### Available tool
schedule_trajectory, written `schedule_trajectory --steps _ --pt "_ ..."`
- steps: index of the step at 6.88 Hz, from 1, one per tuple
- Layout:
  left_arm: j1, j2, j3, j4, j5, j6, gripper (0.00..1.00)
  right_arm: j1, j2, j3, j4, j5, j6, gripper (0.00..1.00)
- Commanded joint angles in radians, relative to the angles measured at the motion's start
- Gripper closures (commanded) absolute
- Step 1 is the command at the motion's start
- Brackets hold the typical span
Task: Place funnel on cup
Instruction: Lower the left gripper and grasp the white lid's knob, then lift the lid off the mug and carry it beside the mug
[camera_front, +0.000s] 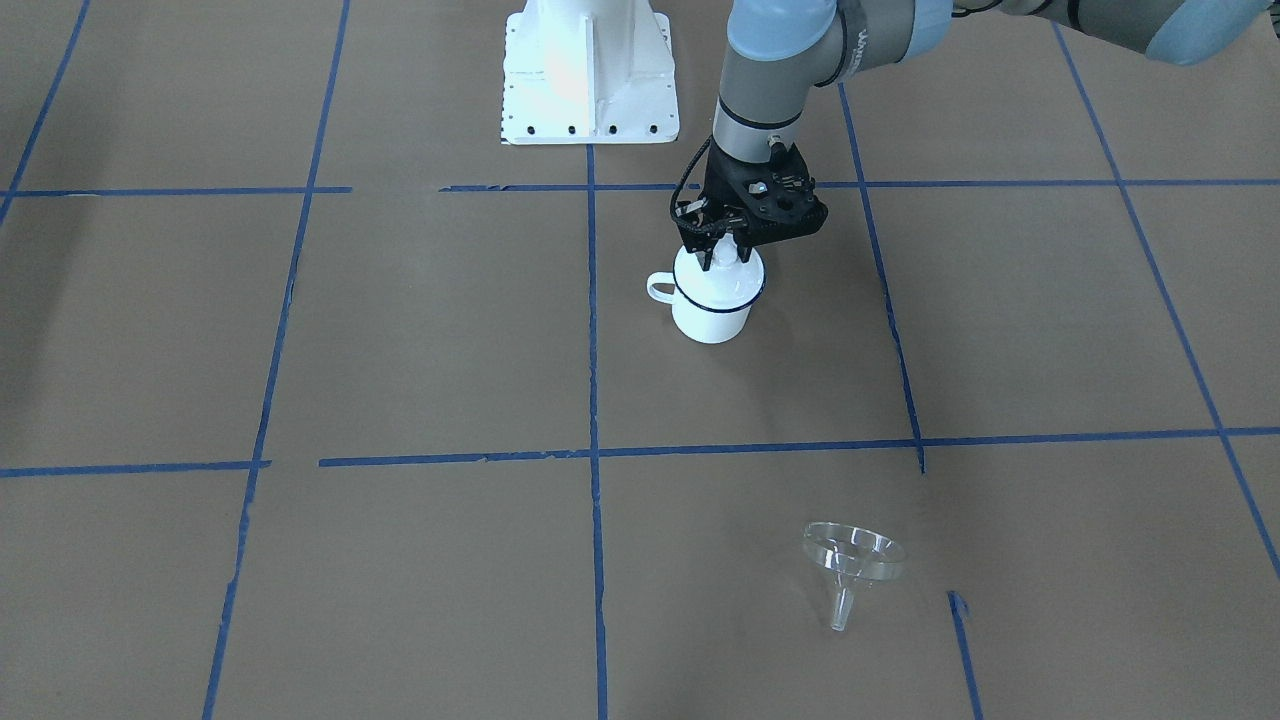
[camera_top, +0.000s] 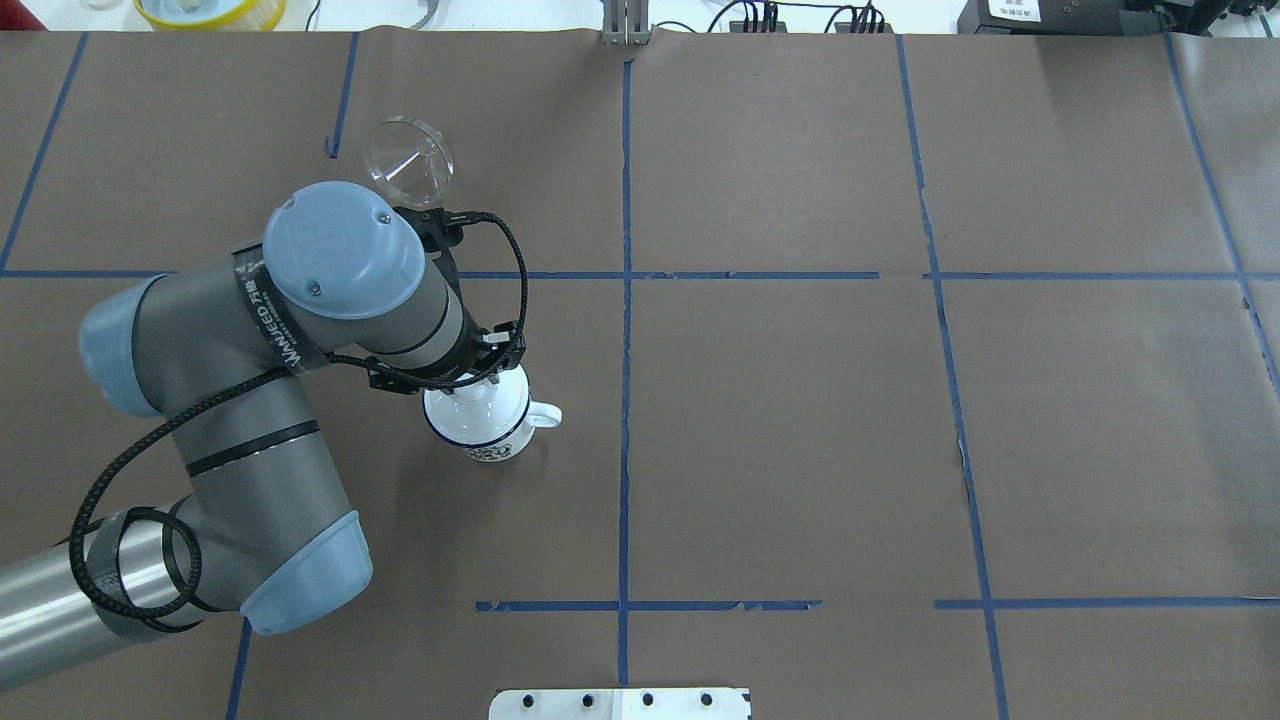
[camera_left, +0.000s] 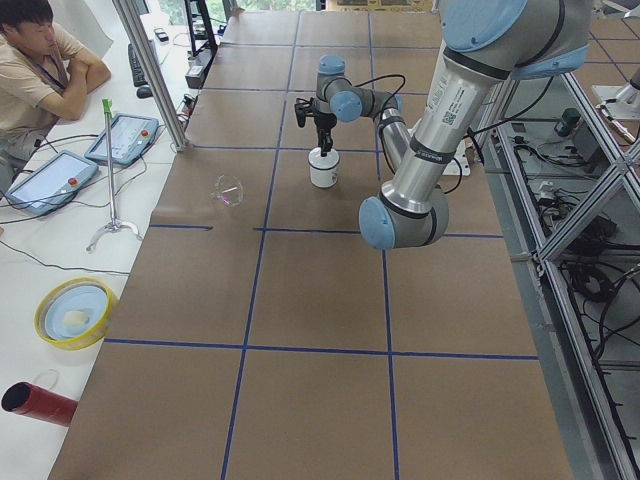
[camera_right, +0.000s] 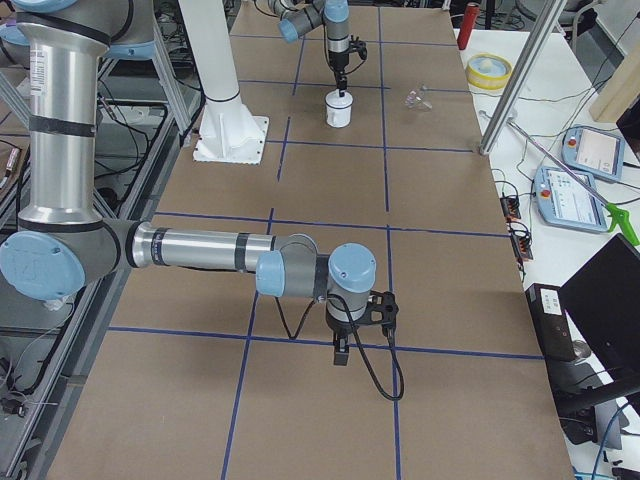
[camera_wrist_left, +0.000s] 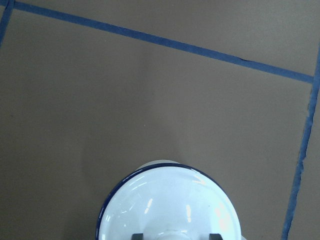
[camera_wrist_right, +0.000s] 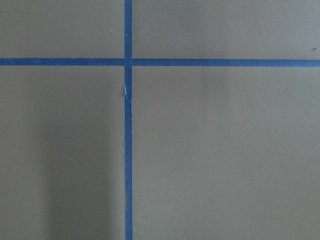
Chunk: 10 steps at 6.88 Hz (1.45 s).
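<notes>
The left gripper (camera_front: 722, 258) hangs over the cup (camera_front: 710, 318) at mid-desk, jaws apart on either side of the lid's (camera_wrist_left: 170, 200) knob, not pinching it. I'd close squarely on the knob, then lift straight up. The funnel (camera_front: 853, 552) lies tipped near the far edge. The right gripper (camera_right: 342, 350) is open.

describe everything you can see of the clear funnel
The funnel is clear and plastic-looking, with a wide round rim and a short narrow spout. It lies tipped on its side on the brown paper, spout pointing away from the robot. It sits apart from the cup, farther from the robot's base; only the paper touches it.
</notes>
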Motion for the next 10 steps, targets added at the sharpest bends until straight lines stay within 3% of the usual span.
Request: schedule_trajectory --steps 1,2,3,6,9,10 --pt "0.0 0.0 -0.005 0.002 0.0 0.0 0.65 0.0 0.0 0.0 0.0 0.0 0.0 0.0" --pt "0.0 0.0 -0.017 0.006 0.0 0.0 0.94 0.0 0.0 0.0 0.0 0.0 0.0 0.0" --pt "-0.002 0.0 -0.024 0.009 0.0 0.005 1.0 0.0 0.0 0.0 0.0 0.0 0.0 0.0" --pt "-0.058 0.003 -0.185 0.133 -0.002 0.138 1.0 0.0 0.0 0.0 0.0 0.0 0.0 0.0" --pt "-0.106 0.341 -0.382 0.071 -0.078 0.354 1.0 0.0 0.0 0.0 0.0 0.0 0.0 0.0" --pt "-0.104 0.423 -0.323 -0.11 -0.078 0.356 1.0 0.0 0.0 -0.002 0.0 0.0 0.0 0.0"
